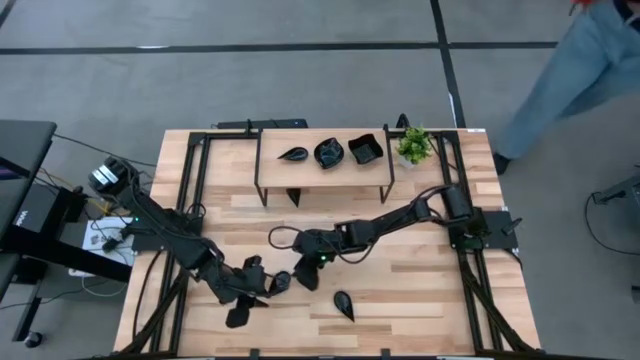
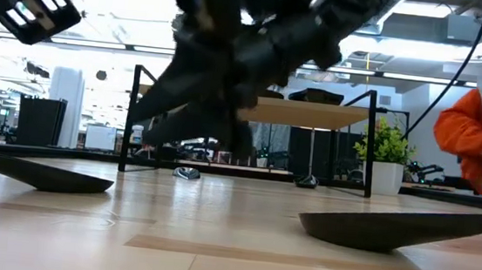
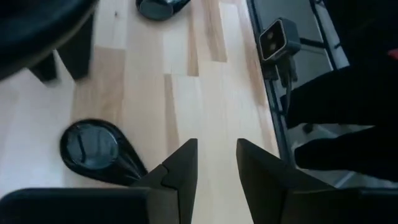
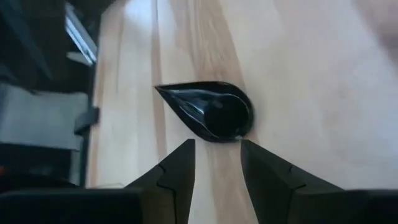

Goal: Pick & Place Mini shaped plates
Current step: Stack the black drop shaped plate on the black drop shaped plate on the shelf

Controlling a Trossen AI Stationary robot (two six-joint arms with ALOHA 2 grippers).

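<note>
Three black mini shaped plates, a leaf, a scalloped round one and a square one, rest on a small wooden shelf at the table's far side. Two more lie flat on the table near its front edge: a teardrop and another plate. My left gripper and my right gripper hang close together above the table's middle front. Both are open with only bare wood between their fingers. A teardrop plate lies just ahead of the right fingers, and another teardrop lies beside the left ones.
A small green potted plant stands at the shelf's right end. Black frame rails run along both table sides. A small camera sits at the table's front edge. A person stands beyond the far right corner.
</note>
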